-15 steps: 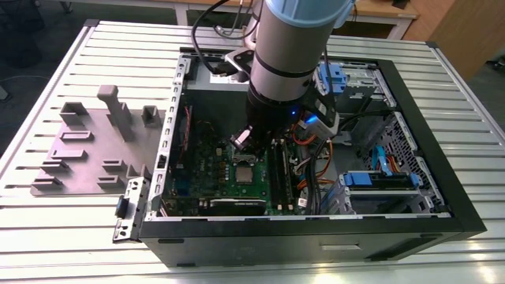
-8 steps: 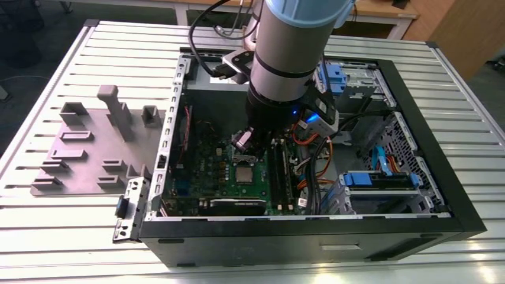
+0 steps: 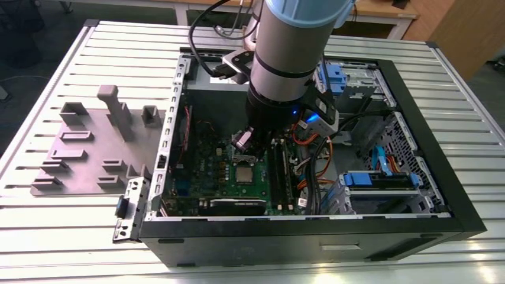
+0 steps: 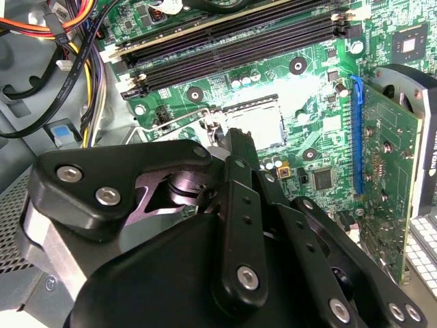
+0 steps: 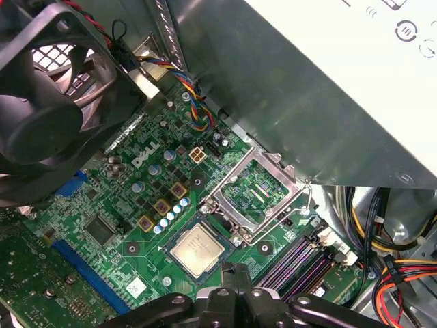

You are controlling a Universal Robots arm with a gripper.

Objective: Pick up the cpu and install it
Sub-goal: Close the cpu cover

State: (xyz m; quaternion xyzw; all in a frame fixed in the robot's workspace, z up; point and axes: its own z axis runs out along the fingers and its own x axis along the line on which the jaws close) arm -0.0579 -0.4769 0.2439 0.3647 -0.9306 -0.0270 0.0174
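Black linkage bars of the end effector [image 4: 235, 147] crowd the lower half of the second wrist view, their tips drawn together with nothing between them, just above the socket. The cpu [image 5: 197, 249] sits flat in its socket in the lower centre of the first wrist view, silver lid up, with the hinged metal socket bracket [image 5: 256, 193] swung open just beside it, toward the upper right. The end effector's tips rise from the bottom edge of that frame, close to the chip but apart from it.

Room is tight: in the second wrist view the memory slots [image 4: 239, 41] run across the top, a blue-edged expansion card [image 4: 386, 178] stands at the right, and loose cables [image 4: 82, 61] fill the upper left. The first wrist view adds the case fan [image 5: 48, 102] at upper left and a grey metal wall at upper right.

The exterior view shows the arm [image 3: 292, 65] reaching down into the open computer case [image 3: 316, 236] on the slatted bench [image 3: 71, 248], with the grey fixture plate [image 3: 87, 154] at the left of the frame.
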